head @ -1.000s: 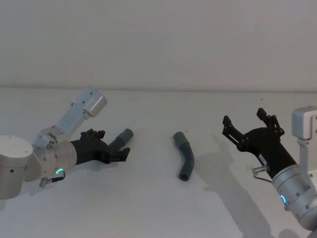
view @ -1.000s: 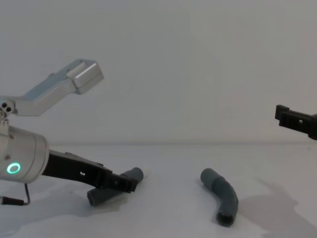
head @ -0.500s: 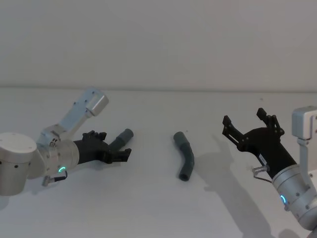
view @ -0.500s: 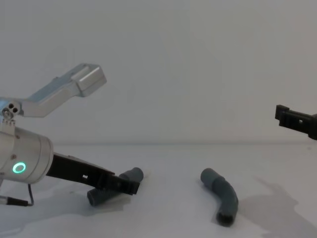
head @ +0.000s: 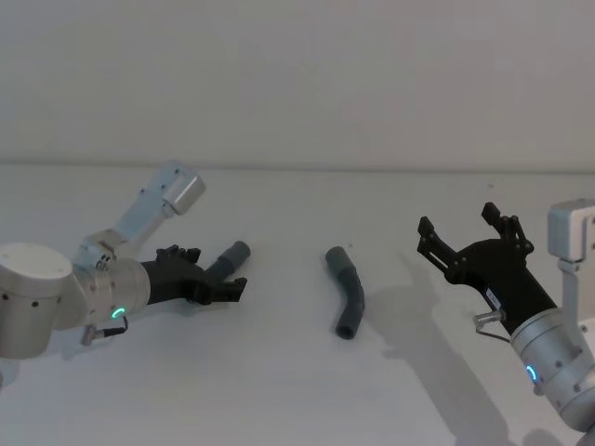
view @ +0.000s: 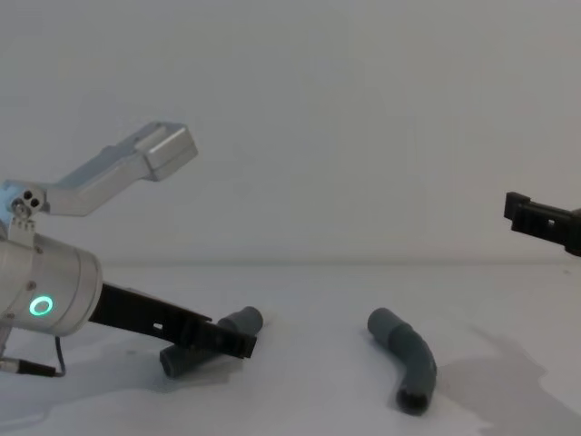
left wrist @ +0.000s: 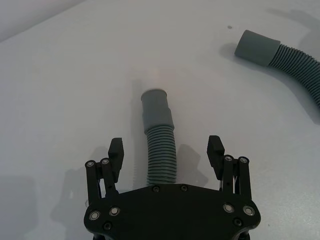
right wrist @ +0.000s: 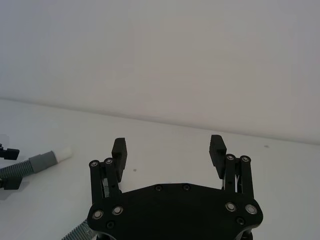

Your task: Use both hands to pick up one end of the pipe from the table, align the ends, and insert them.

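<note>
Left end effector (left wrist: 166, 146), spread wide open and holding nothing, has crept slightly further along the straight hose (head: 230, 259), now straddling its ribs on the bench (head: 279, 390); a grasp looks near. Bent hose (head: 347, 293) lies untouched mid-bench; right end effector (head: 457, 221) hovers unmoved, wide open, empty.

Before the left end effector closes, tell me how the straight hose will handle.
The straight hose is ribbed, so it will likely flex or sag when gripped at one end. Being round, it may roll if nudged.
</note>
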